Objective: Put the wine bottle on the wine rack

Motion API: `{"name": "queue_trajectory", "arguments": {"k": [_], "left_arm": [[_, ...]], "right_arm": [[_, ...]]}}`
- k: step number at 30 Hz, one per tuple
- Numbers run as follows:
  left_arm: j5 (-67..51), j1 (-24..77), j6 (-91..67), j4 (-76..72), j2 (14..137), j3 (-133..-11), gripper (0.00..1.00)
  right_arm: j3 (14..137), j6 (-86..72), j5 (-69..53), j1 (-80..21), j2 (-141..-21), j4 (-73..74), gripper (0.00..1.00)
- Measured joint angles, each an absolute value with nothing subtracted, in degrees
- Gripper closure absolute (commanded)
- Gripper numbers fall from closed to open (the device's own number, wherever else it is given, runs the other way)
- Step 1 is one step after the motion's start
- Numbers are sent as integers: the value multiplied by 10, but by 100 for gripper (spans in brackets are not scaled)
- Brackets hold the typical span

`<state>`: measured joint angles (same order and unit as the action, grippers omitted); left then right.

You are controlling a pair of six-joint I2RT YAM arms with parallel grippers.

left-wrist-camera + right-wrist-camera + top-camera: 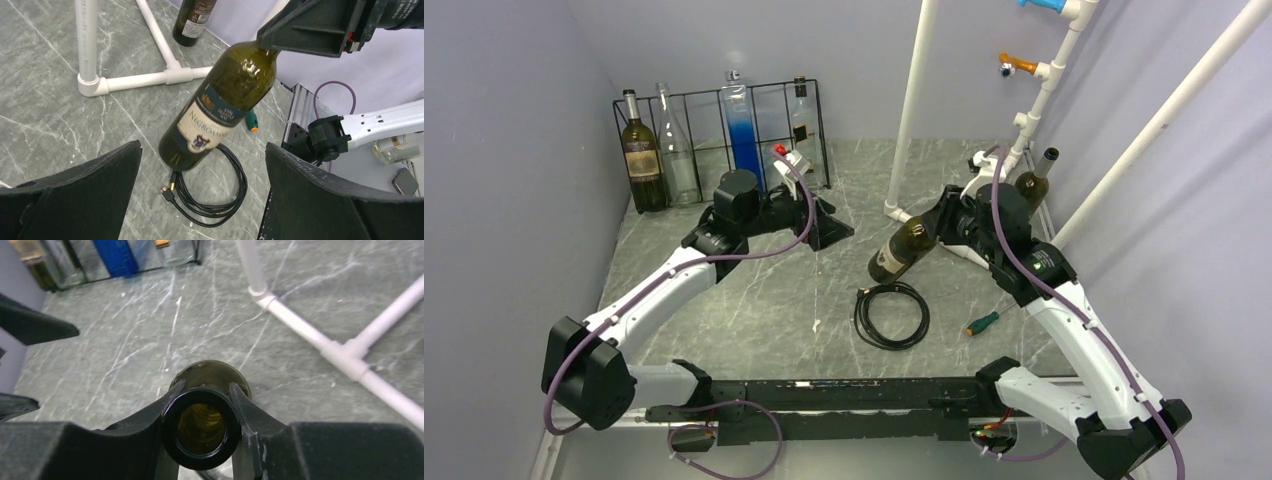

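The wine bottle (pixel 902 248) is dark green with a cream label. It hangs tilted above the table, neck toward the right. My right gripper (pixel 948 226) is shut on its neck; the right wrist view shows both fingers pressed against the open mouth (pixel 201 426). The bottle's body also shows in the left wrist view (pixel 220 105). My left gripper (pixel 832 224) is open and empty, its jaws wide apart and facing the bottle (pixel 202 165). The wine rack (pixel 724 140) is a black wire frame at the back left with several bottles standing in it.
A coiled black cable (pixel 891 315) lies under the held bottle, with a green-handled screwdriver (pixel 982 323) to its right. A white pipe frame (pixel 914 110) stands at the back right. Another dark bottle (pixel 1034 180) stands beside it near the right wall.
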<state>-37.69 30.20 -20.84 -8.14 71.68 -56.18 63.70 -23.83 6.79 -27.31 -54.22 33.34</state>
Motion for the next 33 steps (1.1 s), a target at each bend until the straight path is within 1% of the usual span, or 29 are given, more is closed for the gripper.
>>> {"name": "queue_trajectory", "arguments": {"k": [5, 10, 16, 21, 26, 33], "left_arm": [[-372, 307, -208, -69, 728, -569, 1], [-334, 326, -199, -28, 738, -593, 1], [-286, 401, -138, 23, 739, -611, 1], [-253, 472, -88, 62, 743, -628, 1], [-233, 499, -74, 88, 763, -640, 1], [-141, 536, -56, 141, 805, -670, 1]], "right_arm": [[612, -269, -6, -273, -550, 313, 100], [581, -298, -76, -273, -552, 294, 100], [579, -320, -137, -273, -553, 282, 100], [575, -330, -156, -273, -547, 269, 100], [572, -335, -156, -273, -540, 268, 100], [572, -336, -156, -273, -537, 269, 100]]}}
